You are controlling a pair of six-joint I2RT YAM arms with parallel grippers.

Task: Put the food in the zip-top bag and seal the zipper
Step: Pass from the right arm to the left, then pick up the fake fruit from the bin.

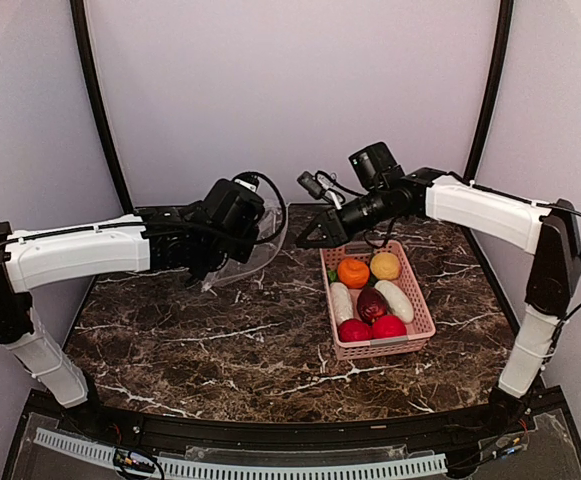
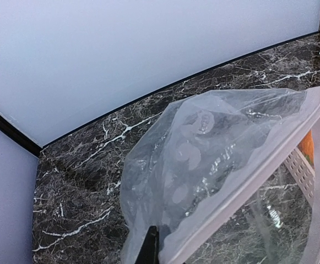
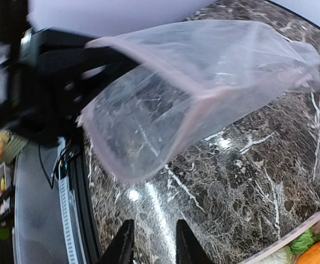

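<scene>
Two hands: my left hand (image 2: 151, 250) is clamped on the zip-top bag (image 2: 204, 143); my right hand (image 3: 154, 245) has its fingers apart, gripping nothing.
Bag: clear, crinkly plastic, held off the tabletop (image 1: 220, 340), mouth gaping towards my right hand.
Mouth edge: the zipper (image 2: 259, 168), a smooth pale pink strip.
Contents of basket: the food (image 1: 372, 304), namely a glossy orange ball (image 1: 353, 272), yellow ball (image 1: 385, 265), white oblong pieces (image 1: 341, 300) and red fruits (image 1: 355, 330).
Basket (image 1: 382, 347): pink lattice plastic, rectangular, right of the bag.
Surface: dark, white-veined marble.
</scene>
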